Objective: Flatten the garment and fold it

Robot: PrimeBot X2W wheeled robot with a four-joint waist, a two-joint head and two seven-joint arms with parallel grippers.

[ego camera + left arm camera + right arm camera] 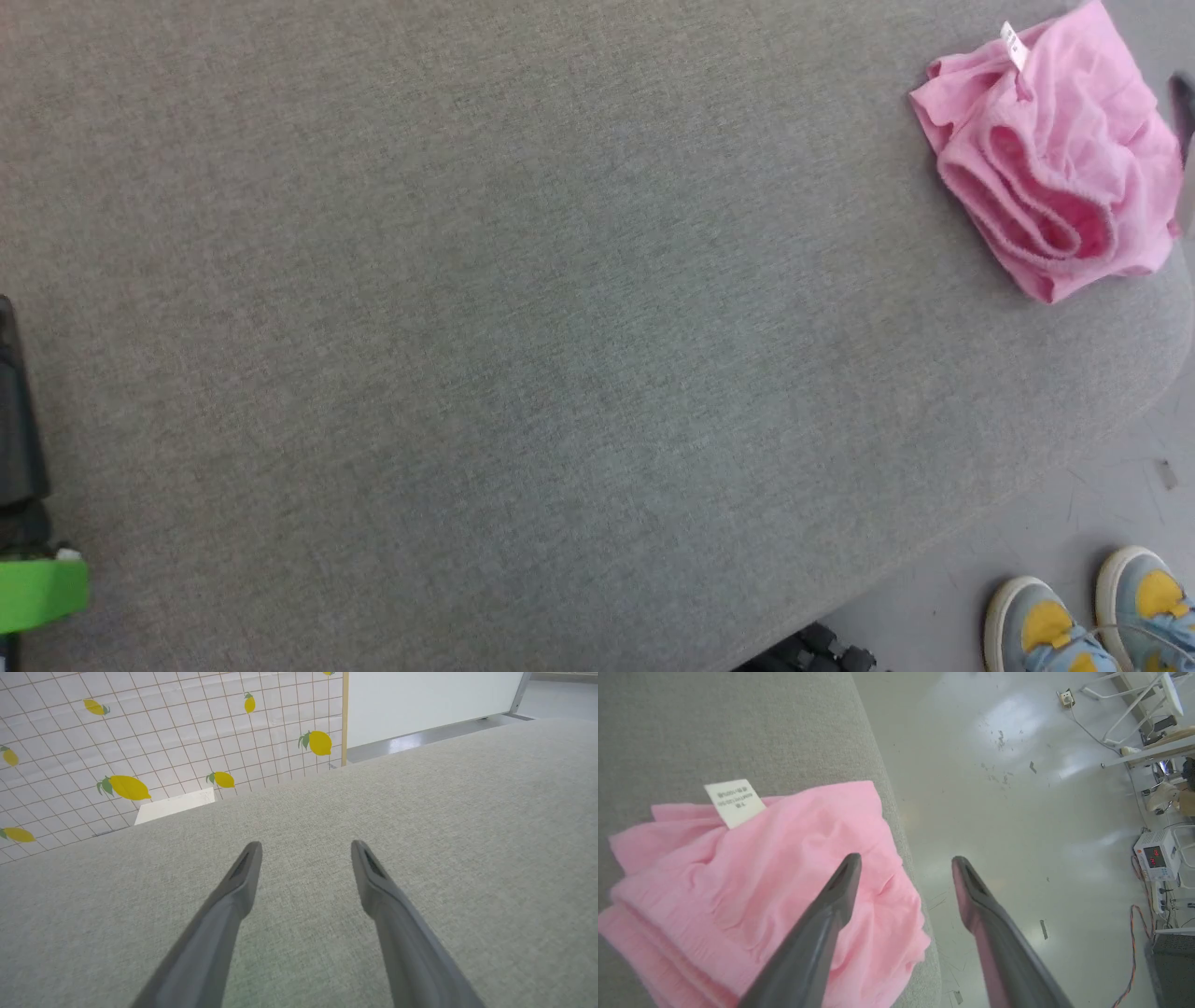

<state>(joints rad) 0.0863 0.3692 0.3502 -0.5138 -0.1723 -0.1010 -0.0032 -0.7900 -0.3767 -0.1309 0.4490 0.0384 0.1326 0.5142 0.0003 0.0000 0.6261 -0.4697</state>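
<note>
The light pink garment (1055,154) lies crumpled in a heap at the far right of the grey table (523,355), close to its edge, with its white label (1014,45) sticking up. In the right wrist view the garment (752,891) sits below and left of my right gripper (906,861), which hangs open above the table edge; one finger is over the cloth, the other over the floor. A dark fingertip (1182,103) peeks in beside the heap. My left gripper (306,845) is open and empty over bare grey fabric.
A person's two grey and yellow shoes (1092,616) stand on the floor off the table's near right corner. A lemon-patterned tiled wall (140,742) lies beyond the table. Cables and equipment (1157,858) sit on the floor.
</note>
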